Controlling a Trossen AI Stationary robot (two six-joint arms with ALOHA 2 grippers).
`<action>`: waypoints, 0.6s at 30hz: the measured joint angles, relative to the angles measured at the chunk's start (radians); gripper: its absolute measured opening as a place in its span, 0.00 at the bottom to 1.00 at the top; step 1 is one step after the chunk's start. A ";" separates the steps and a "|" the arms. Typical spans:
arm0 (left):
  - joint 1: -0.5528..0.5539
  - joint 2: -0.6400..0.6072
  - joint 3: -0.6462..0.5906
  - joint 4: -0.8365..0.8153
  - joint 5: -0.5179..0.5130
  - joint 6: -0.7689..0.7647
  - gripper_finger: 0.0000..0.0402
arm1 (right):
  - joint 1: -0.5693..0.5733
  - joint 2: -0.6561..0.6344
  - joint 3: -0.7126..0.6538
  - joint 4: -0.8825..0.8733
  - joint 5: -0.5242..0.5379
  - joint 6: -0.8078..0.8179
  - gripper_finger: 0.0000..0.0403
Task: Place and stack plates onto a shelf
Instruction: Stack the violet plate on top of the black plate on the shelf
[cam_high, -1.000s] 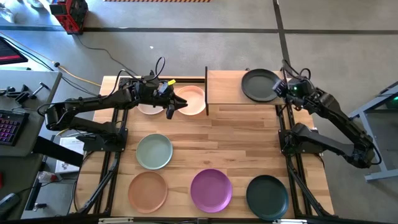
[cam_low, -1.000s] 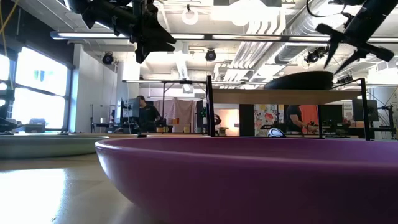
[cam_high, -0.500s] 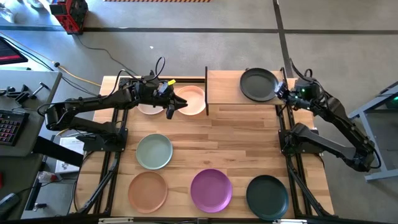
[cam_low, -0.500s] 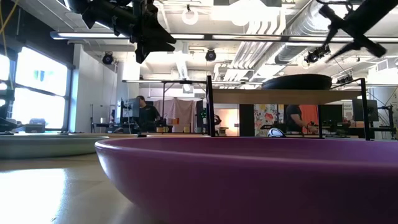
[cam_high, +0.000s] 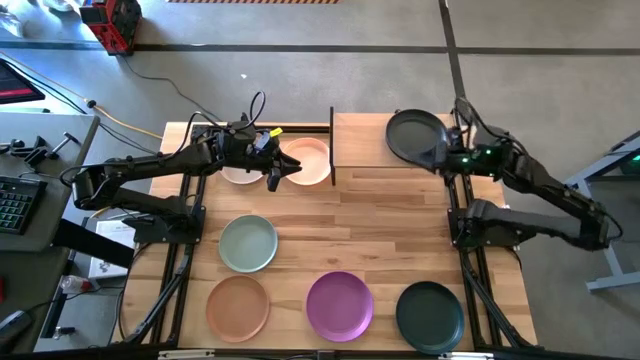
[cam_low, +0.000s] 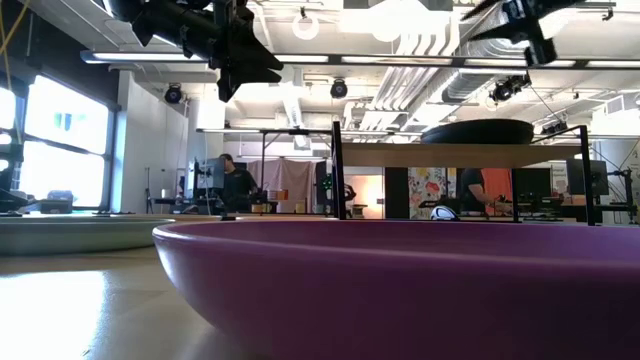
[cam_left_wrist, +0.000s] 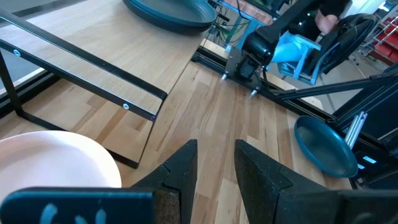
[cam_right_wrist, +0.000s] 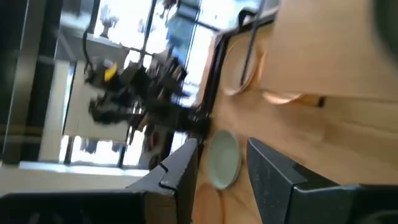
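A round, matte black plate (cam_high: 415, 135) sits flat on the raised light-wood shelf (cam_high: 360, 140) at the table's far edge, toward the shelf's right end, as the right gripper (cam_high: 443, 160) swings quickly, well above the plate's near-right rim with its two dark fingers apart and nothing between them. The left gripper (cam_high: 283, 172) hangs above a round peach plate (cam_high: 308, 160) lying on the tabletop just left of the shelf's black post, its fingers slightly parted and empty, with a beige plate (cam_high: 238, 172) partly hidden under the arm beside it. Four more plates lie along the wooden table (cam_high: 400, 230): sage green (cam_high: 248, 243), terracotta (cam_high: 238, 306), purple (cam_high: 340, 305) and dark green (cam_high: 430, 315). The release on the shelf looks done, so the right arm has lifted clear and is swinging away, to avoid nudging the black plate. The next plate should probably be gripped at its rim, carried level, and lowered centred onto the black one or onto the bare board beside it.
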 joint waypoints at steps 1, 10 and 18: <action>0.000 0.000 0.000 0.000 0.000 0.000 0.23 | 0.032 0.018 0.000 0.017 0.011 0.002 0.30; -0.001 0.002 0.000 0.002 0.000 0.000 0.23 | 0.261 0.199 0.000 0.036 0.088 0.048 0.30; -0.001 0.010 0.000 0.002 0.000 0.000 0.23 | 0.431 0.381 0.000 0.116 0.123 0.109 0.30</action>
